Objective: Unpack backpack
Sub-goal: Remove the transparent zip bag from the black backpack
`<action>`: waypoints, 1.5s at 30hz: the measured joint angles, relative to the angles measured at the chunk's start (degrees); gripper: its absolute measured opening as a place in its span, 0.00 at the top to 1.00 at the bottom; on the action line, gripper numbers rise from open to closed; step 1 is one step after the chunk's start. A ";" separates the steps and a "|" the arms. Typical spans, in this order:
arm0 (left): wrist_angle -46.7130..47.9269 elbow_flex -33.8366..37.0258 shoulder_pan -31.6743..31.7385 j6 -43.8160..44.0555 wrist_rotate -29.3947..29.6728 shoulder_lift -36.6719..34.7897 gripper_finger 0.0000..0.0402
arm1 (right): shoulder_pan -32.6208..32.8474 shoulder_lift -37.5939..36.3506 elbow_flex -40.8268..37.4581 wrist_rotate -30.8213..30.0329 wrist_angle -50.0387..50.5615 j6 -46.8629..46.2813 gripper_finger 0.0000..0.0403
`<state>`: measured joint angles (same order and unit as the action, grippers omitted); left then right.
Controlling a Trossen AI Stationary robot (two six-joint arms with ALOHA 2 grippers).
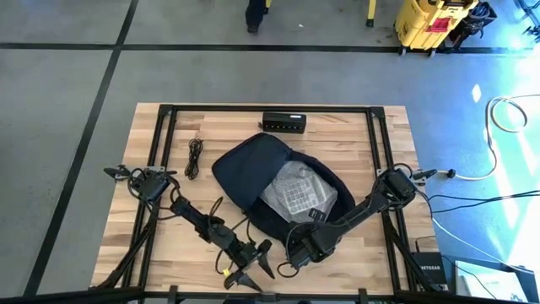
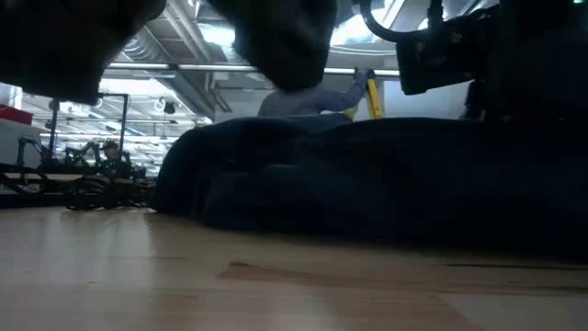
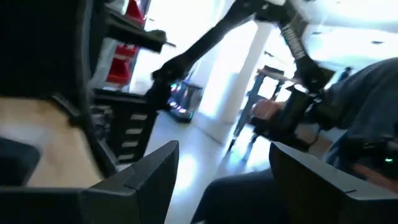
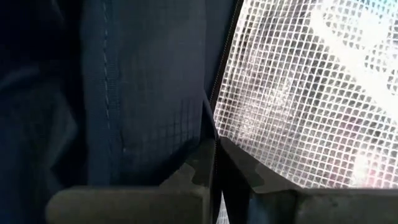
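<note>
Right gripper (image 4: pixel 214 171) jaws pinch backpack (image 1: pixel 253 173) fabric; backpack lies diagonally; left jaws apart.

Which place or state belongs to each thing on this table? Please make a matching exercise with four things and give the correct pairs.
Things:
1. backpack
2. clear plastic bag
3. left hand
4. black cable

Places or states:
A. open and empty, at the near edge of the table
B. lies coiled on the wood, to the left of the backpack
C. lies open in the middle of the table
D. shows in the open mouth of the backpack

Pairs: 1-C, 2-D, 3-A, 4-B
</note>
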<state>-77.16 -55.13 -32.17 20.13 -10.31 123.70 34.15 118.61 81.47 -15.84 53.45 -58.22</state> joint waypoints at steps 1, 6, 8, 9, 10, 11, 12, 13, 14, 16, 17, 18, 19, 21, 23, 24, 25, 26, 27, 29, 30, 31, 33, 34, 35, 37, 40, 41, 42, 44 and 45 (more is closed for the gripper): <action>-0.74 0.00 0.03 -0.57 -0.09 0.07 0.41 | 0.00 0.00 0.00 0.00 -0.07 0.02 1.00; 1.88 -0.04 2.48 -5.63 5.19 0.04 0.41 | 0.00 0.00 -0.02 0.02 -0.71 0.09 1.00; 5.62 -0.04 4.14 -7.41 7.45 0.09 0.41 | 0.15 0.00 -0.04 0.11 -1.00 0.13 1.00; 7.03 -0.04 4.87 -8.67 7.48 0.09 0.41 | 0.35 0.00 -0.07 0.26 -1.07 0.13 1.00; 8.56 -0.04 5.41 -9.99 7.25 0.09 0.41 | 0.35 0.00 -0.07 0.24 -1.21 0.19 1.00; 9.81 -0.03 5.82 -11.66 6.33 0.12 0.41 | 0.39 0.00 -0.04 0.24 -1.50 0.19 1.00; 10.08 0.16 6.13 -13.53 5.08 0.24 0.41 | 0.39 0.00 -0.04 0.26 -1.61 0.20 1.00; 10.15 0.30 6.23 -15.63 4.20 0.37 0.41 | 0.39 0.00 -0.04 0.26 -1.61 0.25 1.00; 9.54 0.28 6.23 -17.25 3.68 0.61 0.41 | 0.39 0.00 -0.04 0.26 -1.64 0.42 1.00; 9.47 0.28 6.50 -18.01 3.05 0.95 0.41 | 0.37 -0.02 -0.04 0.39 -1.65 0.86 1.00; 9.46 0.28 6.79 -17.46 2.79 1.46 0.41 | 0.37 -0.02 -0.04 0.38 -1.65 1.06 1.00; 9.19 0.32 7.19 -16.73 2.85 2.04 0.41 | 0.37 -0.02 -0.04 0.37 -1.64 1.09 1.00; 8.27 0.73 7.64 -15.95 3.69 2.69 0.41 | 0.37 -0.02 -0.04 0.40 -1.63 1.09 1.00; 5.76 1.77 8.15 -14.54 7.10 3.81 0.41 | 0.40 -0.02 -0.04 0.43 -1.63 1.10 1.00; 1.16 3.68 8.13 -14.09 10.73 4.33 0.44 | 0.48 -0.02 -0.02 0.42 -1.61 1.11 1.00; -1.17 4.70 8.01 -13.40 12.79 4.37 0.47 | 0.48 -0.02 -0.02 0.41 -1.59 1.14 1.00; -3.50 6.07 7.85 -13.09 15.30 4.37 0.50 | 0.48 -0.02 0.00 0.42 -1.59 1.25 1.00; -5.46 7.34 7.68 -12.86 17.97 4.37 0.54 | 0.50 -0.02 0.00 0.42 -1.57 1.31 1.00; -7.23 8.50 7.55 -12.79 21.12 4.40 0.59 | 0.61 -0.02 0.00 0.42 -1.57 1.41 1.00; -9.62 10.36 7.27 -12.68 28.65 4.42 0.67 | 0.73 -0.02 0.00 0.31 -1.57 1.49 1.00; -9.79 10.74 7.12 -12.57 32.48 4.42 0.72 | 0.76 -0.02 0.00 0.11 -1.57 1.49 1.00; -9.67 10.80 6.98 -12.48 36.04 4.42 0.75 | 0.76 -0.02 0.00 0.11 -1.59 1.49 1.00; -8.89 10.59 6.95 -11.77 39.78 4.42 0.82 | 0.76 -0.02 0.00 0.09 -1.86 1.49 1.00; -8.81 10.19 6.95 -11.83 39.92 4.42 0.84 | 0.76 -0.02 0.00 0.06 -2.09 1.49 1.00; -9.21 9.79 6.78 -12.28 39.92 4.42 0.86 | 0.76 -0.02 0.00 -0.02 -2.48 1.49 1.00; -9.95 8.54 6.29 -13.86 40.40 4.37 0.89 | 0.74 -0.02 0.00 0.00 -2.97 1.46 1.00; -9.77 7.05 4.93 -13.96 45.49 4.24 0.90 | 0.74 -0.02 0.00 0.00 -2.88 1.46 1.00; -8.60 6.64 4.48 -13.49 47.88 4.20 0.91 | 0.74 -0.02 0.00 0.00 -2.88 1.47 1.00; -6.14 6.12 4.13 -13.31 49.95 4.13 0.91 | 0.74 -0.02 0.00 0.00 -2.88 1.47 1.00; 1.72 4.95 3.65 -12.57 51.86 4.13 0.91 | 0.74 -0.02 0.00 0.00 -2.95 1.49 1.00; 6.50 4.28 3.65 -11.08 52.01 4.13 0.91 | 0.72 -0.02 0.00 0.00 -3.08 1.50 1.00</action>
<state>-70.66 -50.86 -28.51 9.04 41.69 127.83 34.87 118.58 81.47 -15.84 50.36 -56.72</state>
